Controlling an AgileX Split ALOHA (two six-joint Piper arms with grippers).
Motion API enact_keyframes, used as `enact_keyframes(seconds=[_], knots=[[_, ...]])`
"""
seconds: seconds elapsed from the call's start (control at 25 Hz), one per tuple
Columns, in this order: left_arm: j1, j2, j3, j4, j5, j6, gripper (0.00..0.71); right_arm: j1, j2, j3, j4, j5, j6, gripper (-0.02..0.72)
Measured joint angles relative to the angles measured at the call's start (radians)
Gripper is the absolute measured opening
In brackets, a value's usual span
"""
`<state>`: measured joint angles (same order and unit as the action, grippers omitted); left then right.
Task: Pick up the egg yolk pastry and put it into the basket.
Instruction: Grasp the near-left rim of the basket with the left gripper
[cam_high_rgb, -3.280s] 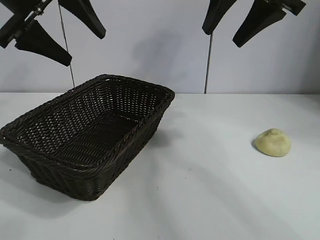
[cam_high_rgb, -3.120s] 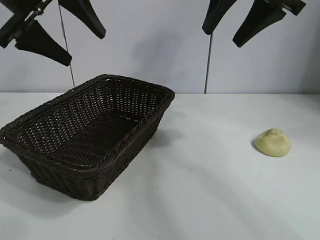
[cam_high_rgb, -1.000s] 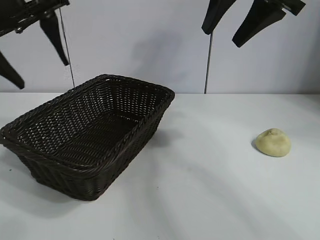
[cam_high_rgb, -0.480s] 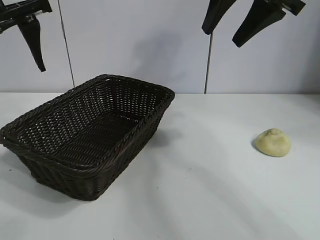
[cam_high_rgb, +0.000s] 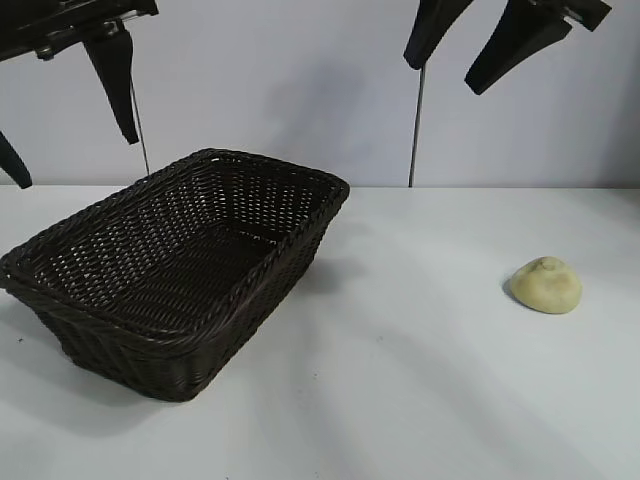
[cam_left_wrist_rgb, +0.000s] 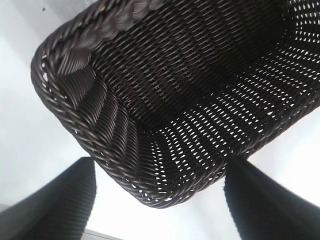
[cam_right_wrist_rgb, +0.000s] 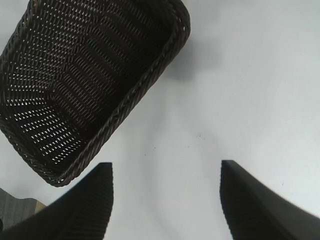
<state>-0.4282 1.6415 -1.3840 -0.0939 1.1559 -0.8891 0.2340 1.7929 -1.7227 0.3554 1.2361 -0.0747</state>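
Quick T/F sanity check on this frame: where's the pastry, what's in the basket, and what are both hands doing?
1. The egg yolk pastry lies on the table, apart from the basket. True.
2. The basket already holds the pastry. False: it holds nothing.
3. The right hand grips the pastry. False: it hangs open high above the table, holding nothing.
4. The left hand is open, up above the basket's left end. True.
5. The basket lies tipped on its side. False: it stands upright.

Your exterior view looks across the table (cam_high_rgb: 400, 400), slanting down. Each wrist view looks steeply down; the left sits close over the basket (cam_left_wrist_rgb: 150, 125). All three views share the basket.
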Motion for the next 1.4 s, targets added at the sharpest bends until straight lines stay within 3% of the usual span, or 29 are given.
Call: enact_keyframes(seconds=[0.24,0.6,1.4], knots=[[-0.015,-0.009,0.085,0.031,-0.007,-0.152,0.524,0.000,0.000,0.000,-0.003,0.000,0.000,0.453],[-0.015,-0.009,0.197,0.027,-0.153,-0.308,0.524,0.000,0.000,0.000,-0.007,-0.001,0.000,0.453],[-0.015,-0.009,0.336,0.003,-0.316,-0.325,0.524,0.000,0.000,0.000,-0.007,-0.001,0.000,0.453]])
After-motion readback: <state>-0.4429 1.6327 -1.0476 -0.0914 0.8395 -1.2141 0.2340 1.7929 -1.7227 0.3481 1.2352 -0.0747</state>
